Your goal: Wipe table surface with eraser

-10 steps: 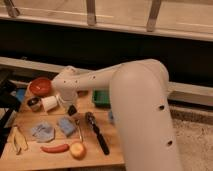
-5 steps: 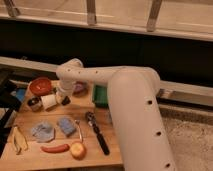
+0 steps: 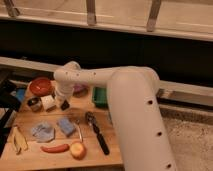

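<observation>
- The gripper's small black fingers are low over the back part of the table surface [image 3: 30,120].
- The gripper's 2 fingers are shut, with no eraser to be seen between them. The gripper hangs from the white arm [image 3: 87,77], which reaches in from the right, bends at a rounded elbow and drops toward the table.
- Just left of the gripper stands a white roll [image 3: 48,102], with a small metal cup [image 3: 34,103] beside that.
- Behind these 2 is a red bowl [image 3: 41,86], near the table's back edge.
- To the right of the gripper, partly hidden under the arm, lies a purple object [image 3: 80,90]. Beyond it is a green tray [image 3: 100,96].
- In front of the gripper, nearer the middle of the table, lies a blue sponge [image 3: 65,126], with a grey-blue cloth [image 3: 43,131] to its left.
- A slim metal utensil [image 3: 79,130] lies just right of the sponge. A long black-handled utensil [image 3: 97,134] lies further right, slanting toward the front edge.
- Along the front are a banana [image 3: 19,140] at the left, a red chili [image 3: 55,148] and a round fruit [image 3: 77,150].
</observation>
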Robot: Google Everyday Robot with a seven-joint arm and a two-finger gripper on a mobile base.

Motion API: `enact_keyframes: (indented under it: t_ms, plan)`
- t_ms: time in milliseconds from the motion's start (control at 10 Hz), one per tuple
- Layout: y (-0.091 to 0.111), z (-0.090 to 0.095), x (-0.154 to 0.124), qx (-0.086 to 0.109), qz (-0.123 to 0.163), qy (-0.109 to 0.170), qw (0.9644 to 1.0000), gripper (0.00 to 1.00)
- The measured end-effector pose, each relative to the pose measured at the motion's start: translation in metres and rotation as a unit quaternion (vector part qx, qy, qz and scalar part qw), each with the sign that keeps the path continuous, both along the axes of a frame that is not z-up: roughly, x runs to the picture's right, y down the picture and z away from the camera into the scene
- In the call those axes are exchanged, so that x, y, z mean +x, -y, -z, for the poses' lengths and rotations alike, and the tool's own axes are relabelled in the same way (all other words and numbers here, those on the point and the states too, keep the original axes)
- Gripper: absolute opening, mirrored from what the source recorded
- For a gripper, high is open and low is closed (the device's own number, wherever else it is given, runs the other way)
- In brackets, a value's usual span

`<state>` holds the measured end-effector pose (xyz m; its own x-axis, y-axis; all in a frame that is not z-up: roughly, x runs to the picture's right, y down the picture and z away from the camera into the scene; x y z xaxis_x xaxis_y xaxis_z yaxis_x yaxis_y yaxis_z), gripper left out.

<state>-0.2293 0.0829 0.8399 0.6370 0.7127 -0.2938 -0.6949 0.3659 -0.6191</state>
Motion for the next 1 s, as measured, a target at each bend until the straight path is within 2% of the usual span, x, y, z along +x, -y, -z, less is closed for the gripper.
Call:
enact_keyframes:
  t_ms: [200, 300, 500, 700, 1000]
  plan:
    - [-0.014, 0.007, 0.030, -0.008, -0.004, -0.025, 0.9996, 0.00]
    - [-0.015, 0.009, 0.047, -0.006, -0.006, -0.038, 0.9992, 0.00]
    - [-0.011, 0.007, 0.057, 0.000, -0.009, -0.048, 0.9988, 0.00]
    - [0.004, 0.001, 0.051, 0.013, -0.011, -0.050, 0.9986, 0.00]
    - [0.027, -0.008, 0.008, 0.027, -0.006, -0.034, 0.9990, 0.00]
